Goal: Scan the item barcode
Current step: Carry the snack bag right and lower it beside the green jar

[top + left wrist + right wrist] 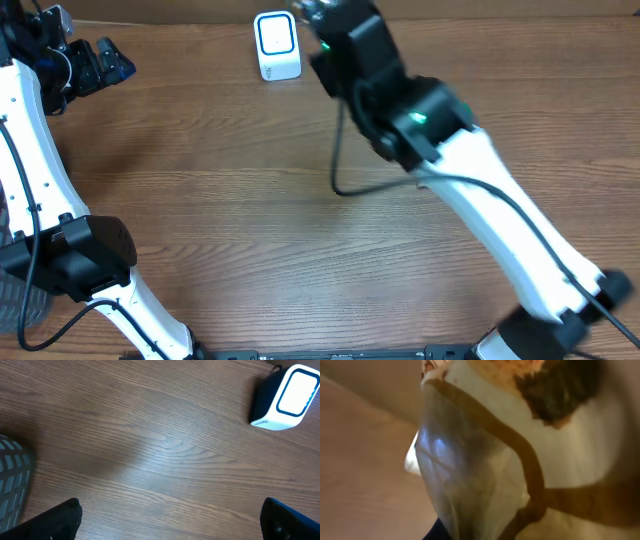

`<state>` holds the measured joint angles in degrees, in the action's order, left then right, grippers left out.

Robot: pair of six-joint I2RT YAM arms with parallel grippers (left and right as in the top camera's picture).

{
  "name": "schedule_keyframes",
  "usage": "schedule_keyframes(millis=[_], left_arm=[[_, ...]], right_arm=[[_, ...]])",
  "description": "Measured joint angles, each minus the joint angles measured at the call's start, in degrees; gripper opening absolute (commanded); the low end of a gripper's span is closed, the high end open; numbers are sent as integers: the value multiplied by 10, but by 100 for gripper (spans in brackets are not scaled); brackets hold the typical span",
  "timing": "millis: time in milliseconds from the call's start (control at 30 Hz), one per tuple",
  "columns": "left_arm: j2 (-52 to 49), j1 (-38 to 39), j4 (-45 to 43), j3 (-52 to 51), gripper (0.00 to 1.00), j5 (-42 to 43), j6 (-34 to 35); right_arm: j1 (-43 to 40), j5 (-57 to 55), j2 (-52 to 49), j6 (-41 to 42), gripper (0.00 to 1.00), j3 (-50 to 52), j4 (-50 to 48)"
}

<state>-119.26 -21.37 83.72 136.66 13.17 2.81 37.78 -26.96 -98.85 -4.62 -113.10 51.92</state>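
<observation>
The packet [485, 460] fills the right wrist view, close and blurred, pinched in the right gripper [308, 12], which hangs just beside the scanner [277, 45] at the far edge of the table [250, 230]. The left gripper [100, 62] sits spread wide and empty, well apart. Pickup looks done. Carrying the packet away from the scanner and setting it down is what's left, and no barcode shows.
</observation>
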Motion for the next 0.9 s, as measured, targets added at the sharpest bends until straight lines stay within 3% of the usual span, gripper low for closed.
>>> schedule_keyframes(millis=[233, 367, 667, 900], left_arm=[[0, 0, 0, 0, 99, 0, 0], [0, 0, 0, 0, 99, 0, 0], [0, 0, 0, 0, 100, 0, 0], [0, 0, 0, 0, 100, 0, 0]], right_arm=[[-62, 97, 32, 142, 4, 0, 230], [-108, 137, 32, 175, 4, 9, 290], [-202, 162, 32, 202, 4, 101, 295], [-297, 167, 32, 332, 4, 186, 247]])
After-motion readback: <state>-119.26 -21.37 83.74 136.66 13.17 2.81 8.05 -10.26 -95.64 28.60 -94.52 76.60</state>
